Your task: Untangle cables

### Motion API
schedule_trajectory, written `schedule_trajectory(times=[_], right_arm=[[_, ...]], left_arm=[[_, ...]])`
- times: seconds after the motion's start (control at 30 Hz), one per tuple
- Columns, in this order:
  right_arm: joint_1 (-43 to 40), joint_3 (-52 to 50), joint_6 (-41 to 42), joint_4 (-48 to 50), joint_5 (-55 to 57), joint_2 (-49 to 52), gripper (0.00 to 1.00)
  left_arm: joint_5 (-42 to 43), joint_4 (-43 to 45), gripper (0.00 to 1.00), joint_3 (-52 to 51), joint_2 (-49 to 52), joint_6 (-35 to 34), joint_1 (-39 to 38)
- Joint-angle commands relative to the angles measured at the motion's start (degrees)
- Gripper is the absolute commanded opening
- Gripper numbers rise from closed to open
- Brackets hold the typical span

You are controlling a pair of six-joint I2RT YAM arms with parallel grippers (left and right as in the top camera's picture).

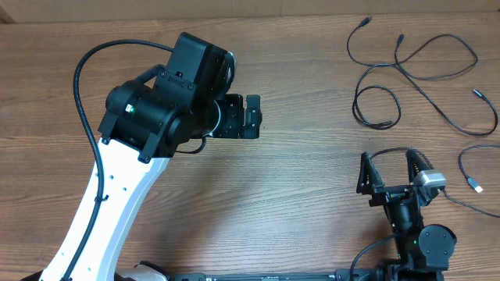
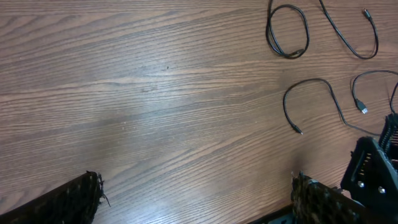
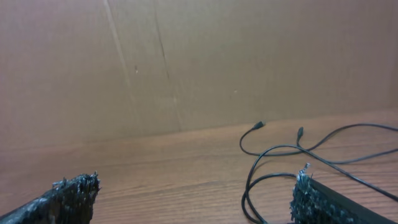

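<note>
**Cables (image 1: pixel 423 92): laid out loose, one overlap left to part**

**Item.** Several thin black cords lie flat on the wooden table (image 1: pixel 297 195). No bundle or coil shows in any view.

**Location, reckoned from the right gripper (image 1: pixel 388 168).**
- The main group lies well beyond its fingertips, toward the far edge of the table.
- The arched cord (image 2: pixel 311 80) lies just past its fingertips, with the plug end free on the wood.
- The silver-tipped cord (image 1: pixel 475 185) lies near its outer side and appears separate from the others.

**Condition.** In the main group, two cords cross one another close to a rounded loop (image 2: pixel 268 32). The pictures do not show whether they merely lie over each other or are caught.

**Grippers.** The right gripper is held up in the air at the near edge with its jaws spread wide and nothing between them. The left gripper (image 1: pixel 254 117) hangs well away from it, across the bare middle of the table. Its jaws are likewise spread wide and empty, with only wood grain beneath them. Neither gripper touches a cord.

**Progress (judged).** Most of the work looks done, since the cords are spread out singly or nearly so. What seems left is to draw the crossing pair in the main group apart, and perhaps to open out the loop. The arched cord is the nearest to the right gripper. The main group is a longer reach for either arm.
</note>
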Motion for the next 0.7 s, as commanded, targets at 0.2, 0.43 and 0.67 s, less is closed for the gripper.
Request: schedule_trajectory(times=[0.2, 0.43, 0.67], right_arm=[[1.25, -3.54, -2.67, 0.39, 1.77, -0.72, 1.0], [1.14, -3.48, -6.91, -2.56, 6.32, -0.7, 1.0], [1.14, -3.48, -6.84, -2.86, 9.33, -0.7, 1.0]], left_arm=[[-0.35, 0.04, 1.0, 0.07, -0.85, -0.76, 0.24], [-0.35, 0.04, 1.0, 0.07, -0.83, -0.79, 0.24], [-0.33, 0.04, 0.99, 0.07, -0.79, -0.79, 0.24]])
